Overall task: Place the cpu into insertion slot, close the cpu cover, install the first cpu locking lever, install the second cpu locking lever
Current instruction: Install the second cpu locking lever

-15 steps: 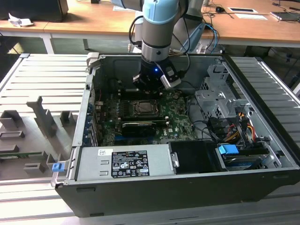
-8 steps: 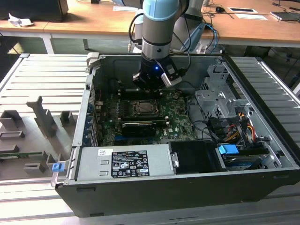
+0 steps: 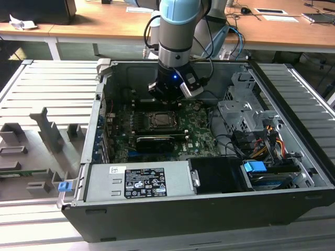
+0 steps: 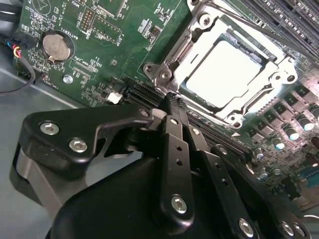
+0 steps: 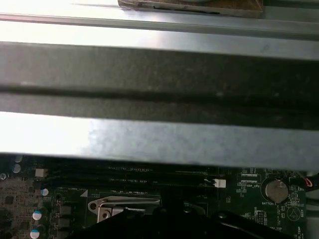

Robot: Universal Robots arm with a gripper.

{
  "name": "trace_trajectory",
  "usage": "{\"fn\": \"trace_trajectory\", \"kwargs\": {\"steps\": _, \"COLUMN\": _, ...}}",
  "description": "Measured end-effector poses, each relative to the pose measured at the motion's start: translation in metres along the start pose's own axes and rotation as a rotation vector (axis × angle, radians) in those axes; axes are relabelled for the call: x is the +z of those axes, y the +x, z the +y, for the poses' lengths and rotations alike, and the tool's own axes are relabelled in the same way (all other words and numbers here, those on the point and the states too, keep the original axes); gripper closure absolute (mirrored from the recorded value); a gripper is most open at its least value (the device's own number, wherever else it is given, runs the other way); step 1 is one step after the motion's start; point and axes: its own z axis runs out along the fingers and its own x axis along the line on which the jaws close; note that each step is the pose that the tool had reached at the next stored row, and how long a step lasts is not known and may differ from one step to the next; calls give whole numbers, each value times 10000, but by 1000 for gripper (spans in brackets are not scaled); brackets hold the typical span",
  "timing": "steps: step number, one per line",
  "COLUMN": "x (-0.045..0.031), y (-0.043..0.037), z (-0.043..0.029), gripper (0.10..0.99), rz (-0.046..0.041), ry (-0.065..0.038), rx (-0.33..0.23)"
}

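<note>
I have the gripper (image 4: 172,99) down inside the open computer case (image 3: 157,230), its black fingers (image 4: 174,149) pressed together with nothing between them, the tips sitting just at the near edge of the insertion slot (image 4: 164,74). In the second wrist view the cpu (image 4: 224,72) lies seated flat in the slot, its bright metal top showing through the square opening of the cpu cover (image 4: 199,25), which looks folded down over it. So the chip is in and the frame is down; my reading is that I'm working on the locking levers at the socket's edge, though I can't make out a lever for certain.

To do this well I'd keep the closed tips low and push along the lever's path, not down onto the green motherboard (image 4: 75,20) or the coin battery (image 4: 55,45) off at 2 o'clock from the socket in the exterior view.

In the exterior view the arm (image 3: 178,31) drops nearly vertical from 12 o'clock, wrist over the socket (image 3: 159,120), well clear of the power supply (image 3: 141,180) at 6 o'clock.
</note>
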Motion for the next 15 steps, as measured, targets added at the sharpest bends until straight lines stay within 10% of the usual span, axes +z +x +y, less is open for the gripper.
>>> {"fn": "trace_trajectory", "kwargs": {"steps": 15, "x": -17, "y": 8, "z": -137, "gripper": 980, "rz": 0, "ry": -1, "rx": 0}}
